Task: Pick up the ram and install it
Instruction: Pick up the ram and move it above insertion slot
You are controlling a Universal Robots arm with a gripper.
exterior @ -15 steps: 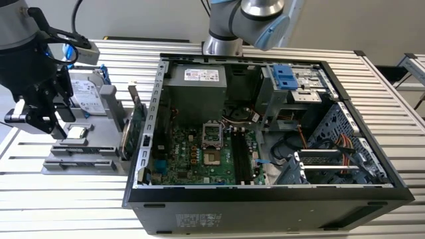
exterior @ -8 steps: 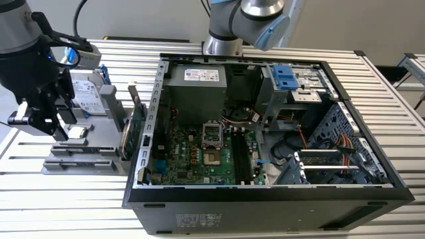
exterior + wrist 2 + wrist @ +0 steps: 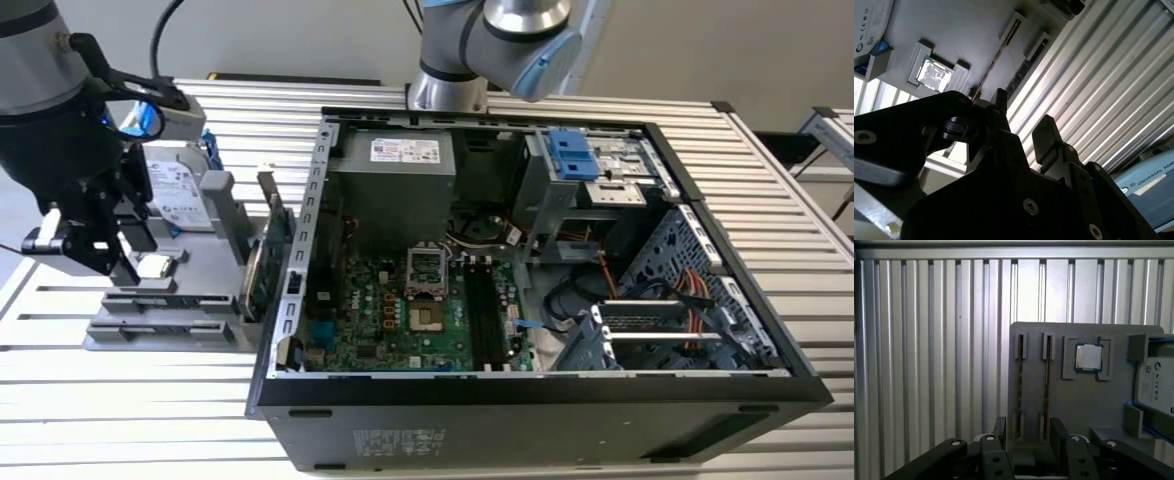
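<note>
1. Ribbed aluminium table (image 3: pixel 929 340) is seen beneath a smooth grey tray (image 3: pixel 1089 400).
2. Two thin rams are stood edge-on in two narrow slots (image 3: pixel 1020 385).
3. Black gripper (image 3: pixel 1029 432) is spread wide, empty, near them.

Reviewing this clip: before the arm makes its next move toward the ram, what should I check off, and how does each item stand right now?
1. Gripper open and empty: ok, there is a clear gap between its fingers in both wrist views.
2. Ram standing on edge in the grey holder: ok.
3. Gripper centred over the ram: cannot tell; it hangs above the holder, apart from the ram.
4. Computer case open on its side: ok.
5. Motherboard ram slots free: ok, they look empty in the exterior view.
</note>
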